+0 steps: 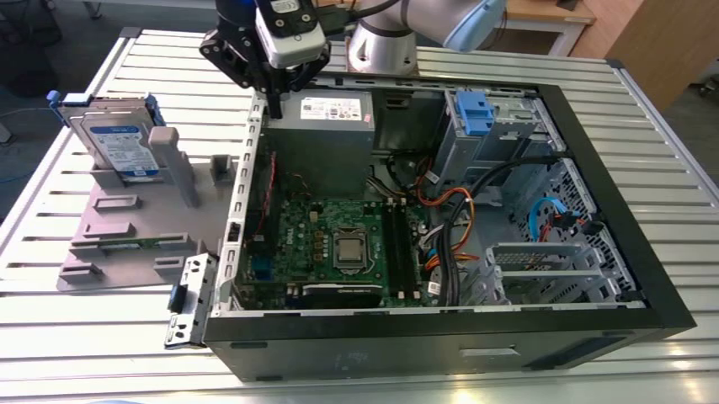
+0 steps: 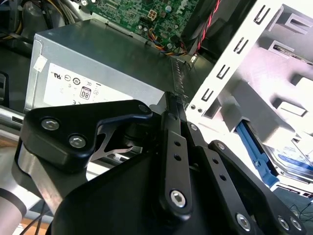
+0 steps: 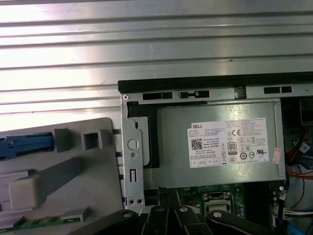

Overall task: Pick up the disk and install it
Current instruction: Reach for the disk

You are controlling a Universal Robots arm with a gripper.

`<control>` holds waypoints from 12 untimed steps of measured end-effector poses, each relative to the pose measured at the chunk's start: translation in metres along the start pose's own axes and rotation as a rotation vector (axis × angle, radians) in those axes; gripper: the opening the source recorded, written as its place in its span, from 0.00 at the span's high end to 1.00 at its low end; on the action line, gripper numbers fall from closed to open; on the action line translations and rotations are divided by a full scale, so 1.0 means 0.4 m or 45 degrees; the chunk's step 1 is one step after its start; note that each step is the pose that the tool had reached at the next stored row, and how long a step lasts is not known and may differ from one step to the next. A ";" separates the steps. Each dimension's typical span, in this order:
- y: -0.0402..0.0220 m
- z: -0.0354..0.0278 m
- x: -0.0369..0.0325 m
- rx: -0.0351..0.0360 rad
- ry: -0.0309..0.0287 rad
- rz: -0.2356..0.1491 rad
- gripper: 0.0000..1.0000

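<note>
The disk (image 1: 118,139), a silver drive with a white-and-blue label in a blue carrier frame, stands tilted on edge in a grey holder (image 1: 124,227) at the exterior view's left, outside the computer case. Its blue frame (image 3: 27,146) shows in the first wrist view, and the frame with a bit of label (image 2: 288,164) in the second. My gripper (image 1: 273,88) hangs over the case's upper left wall, beside the power supply (image 1: 326,114), to the right of the disk and apart from it. The fingers (image 2: 172,122) lie together with nothing between them.
The open black computer case (image 1: 629,210) lies on a slatted metal table (image 1: 101,337). Inside are the green motherboard (image 1: 337,244), bundled cables (image 1: 450,219) and a drive bay with a blue carrier (image 1: 472,114). The grey holder has several upright posts (image 1: 174,164).
</note>
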State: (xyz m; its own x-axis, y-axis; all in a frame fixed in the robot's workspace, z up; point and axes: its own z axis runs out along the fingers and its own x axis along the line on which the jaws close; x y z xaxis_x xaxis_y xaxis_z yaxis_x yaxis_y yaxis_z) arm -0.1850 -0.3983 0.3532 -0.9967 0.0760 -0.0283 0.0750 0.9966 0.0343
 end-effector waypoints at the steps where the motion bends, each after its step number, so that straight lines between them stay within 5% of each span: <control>1: 0.000 0.000 0.001 0.0000 -0.0001 0.000 0.89; 12: -0.001 0.001 0.013 0.0000 0.0000 0.000 0.89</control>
State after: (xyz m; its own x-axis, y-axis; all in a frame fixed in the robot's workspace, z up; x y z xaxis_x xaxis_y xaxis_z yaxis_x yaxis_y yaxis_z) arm -0.1902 -0.3983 0.3524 -0.9967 0.0759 -0.0283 0.0750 0.9966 0.0344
